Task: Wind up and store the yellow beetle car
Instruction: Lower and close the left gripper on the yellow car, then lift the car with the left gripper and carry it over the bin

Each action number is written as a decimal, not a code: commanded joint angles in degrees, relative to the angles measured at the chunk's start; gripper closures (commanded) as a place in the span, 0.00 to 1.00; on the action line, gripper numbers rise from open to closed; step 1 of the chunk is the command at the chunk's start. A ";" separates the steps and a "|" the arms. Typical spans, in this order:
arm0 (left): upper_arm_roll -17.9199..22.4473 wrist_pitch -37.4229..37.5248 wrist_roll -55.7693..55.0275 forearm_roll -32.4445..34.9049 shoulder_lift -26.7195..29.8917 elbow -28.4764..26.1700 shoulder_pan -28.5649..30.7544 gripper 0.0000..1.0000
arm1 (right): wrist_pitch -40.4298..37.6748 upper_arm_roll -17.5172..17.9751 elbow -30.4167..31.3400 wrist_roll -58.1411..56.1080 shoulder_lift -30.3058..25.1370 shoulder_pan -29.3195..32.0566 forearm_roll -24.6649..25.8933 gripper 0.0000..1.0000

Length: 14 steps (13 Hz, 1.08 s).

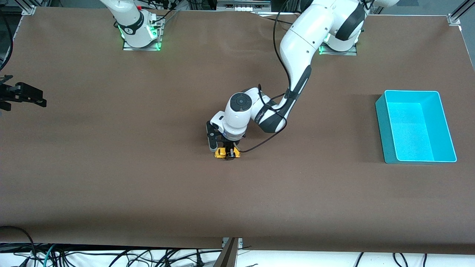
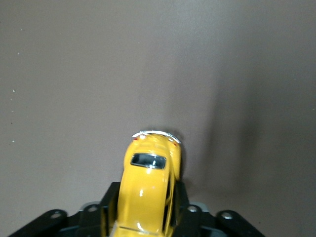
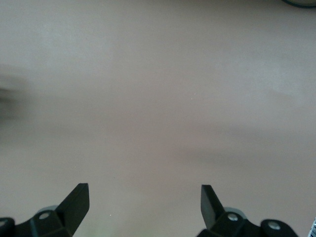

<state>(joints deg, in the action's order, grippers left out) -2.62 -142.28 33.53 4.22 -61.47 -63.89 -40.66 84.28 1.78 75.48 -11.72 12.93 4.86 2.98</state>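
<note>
The yellow beetle car [image 1: 222, 153] sits on the brown table near its middle. My left gripper [image 1: 227, 152] reaches straight down onto it. In the left wrist view the black fingers [image 2: 109, 202] stand on both sides of the car [image 2: 148, 182], and this gripper is closing on the car. The car's wheels seem to rest on the table. My right gripper [image 3: 144, 197] waits over the right arm's end of the table [image 1: 22, 95], open, with only bare table between its fingers.
A cyan bin [image 1: 384, 129] stands empty toward the left arm's end of the table, well apart from the car. A black cable [image 1: 259, 142] loops from the left wrist beside the car. Cables hang under the table's front edge.
</note>
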 commanded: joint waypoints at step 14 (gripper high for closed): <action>-4.06 22.65 15.66 -7.12 44.11 -41.01 22.61 1.00 | 0.18 0.51 1.08 0.65 -0.98 -0.37 0.35 0.00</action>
<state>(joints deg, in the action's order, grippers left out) -4.84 -119.98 43.30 -1.43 -29.48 -91.17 -23.57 84.34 1.94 75.77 -11.72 12.93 4.63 2.98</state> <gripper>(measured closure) 0.533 0.000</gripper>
